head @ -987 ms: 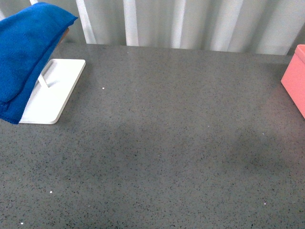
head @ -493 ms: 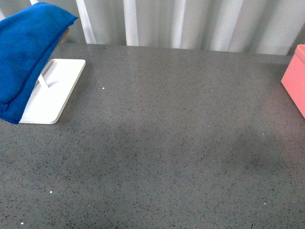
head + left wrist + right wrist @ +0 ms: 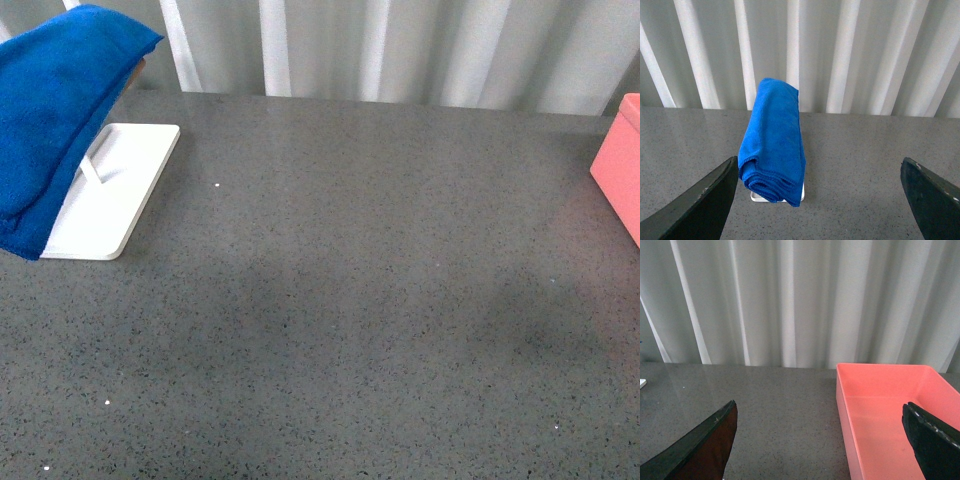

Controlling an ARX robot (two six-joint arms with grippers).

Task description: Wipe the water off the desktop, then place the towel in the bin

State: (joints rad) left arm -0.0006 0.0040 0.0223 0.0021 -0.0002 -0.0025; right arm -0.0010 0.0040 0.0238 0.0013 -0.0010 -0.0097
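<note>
Blue towel [image 3: 55, 110] up in the far-left corner, folded thick and draped over the rack [image 3: 92, 167] on the white tray [image 3: 120, 190], its hanging end covering the tray's left edge. Now the left gripper [image 3: 818, 160] looks straight at the towel's folded end, jaws spread wide, holding nothing, well short of the cloth. Grey desktop [image 3: 350, 300] runs broad and open through the middle, from the tray's right edge all the way across to the pink bin [image 3: 620, 165], which sits at the far right and is cut off by the frame in the front view. Over there the right gripper [image 3: 819, 404] faces the bin's left wall, jaws also wide, gripping nothing (its view shows straight walls and a smooth pink floor inside). A white pleated curtain [image 3: 400, 50] closes off the desktop's back edge. A few white specks dot the stone in front.
</note>
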